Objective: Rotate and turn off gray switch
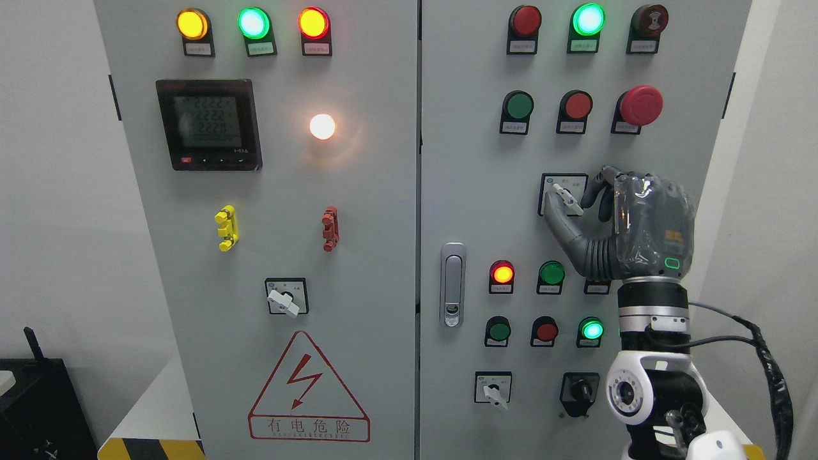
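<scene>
Tilting gray switch [566, 197] beside right hand [629, 227]

You face a pale grey cabinet [358, 211] filling most of the view. Plain white walls [51, 191] flank it on both sides. At lower left sits a black box [38, 409], beside yellow-and-black hazard tape [150, 448] along the base.

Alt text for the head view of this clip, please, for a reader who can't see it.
The robot's right hand is raised to a gray rotary switch on the right door of a gray control cabinet, thumb and fingers around its lever. Lit indicator lamps, pushbuttons and a red emergency stop surround it.
</scene>
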Robot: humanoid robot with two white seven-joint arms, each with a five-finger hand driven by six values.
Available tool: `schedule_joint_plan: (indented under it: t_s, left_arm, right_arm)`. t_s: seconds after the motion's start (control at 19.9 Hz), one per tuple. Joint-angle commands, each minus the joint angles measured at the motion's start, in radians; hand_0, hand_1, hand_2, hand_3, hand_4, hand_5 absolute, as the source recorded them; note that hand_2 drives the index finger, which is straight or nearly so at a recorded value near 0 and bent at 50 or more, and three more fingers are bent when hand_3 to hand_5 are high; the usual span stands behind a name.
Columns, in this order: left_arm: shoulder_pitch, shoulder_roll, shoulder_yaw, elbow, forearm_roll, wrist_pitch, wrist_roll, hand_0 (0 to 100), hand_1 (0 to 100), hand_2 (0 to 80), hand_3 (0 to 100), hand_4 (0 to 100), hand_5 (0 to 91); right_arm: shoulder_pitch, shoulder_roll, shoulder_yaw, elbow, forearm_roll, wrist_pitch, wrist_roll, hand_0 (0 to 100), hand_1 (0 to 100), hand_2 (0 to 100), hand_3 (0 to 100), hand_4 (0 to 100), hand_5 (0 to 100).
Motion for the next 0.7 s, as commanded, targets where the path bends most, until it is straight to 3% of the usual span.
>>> schedule_joint_plan:
  t_s: [0.0, 0.65]
  left_arm:
    - [0.0, 0.0, 0.032, 0.0, 0.0, 0.0, 0.0, 12, 39, 0.0, 0, 0, 0.0]
    - [0.0, 0.0, 0.032, 0.0, 0.0, 0.0, 0.0, 12, 39, 0.0, 0, 0, 0.0]
  right_arm:
    - [-0.001, 0.0, 0.003, 0.002, 0.0, 0.001, 0.001, 40, 31, 71, 95, 85, 98]
    - [-0.001, 0.0, 0.003, 0.002, -0.002, 0.001, 0.001, 49, 29, 73, 96, 85, 98]
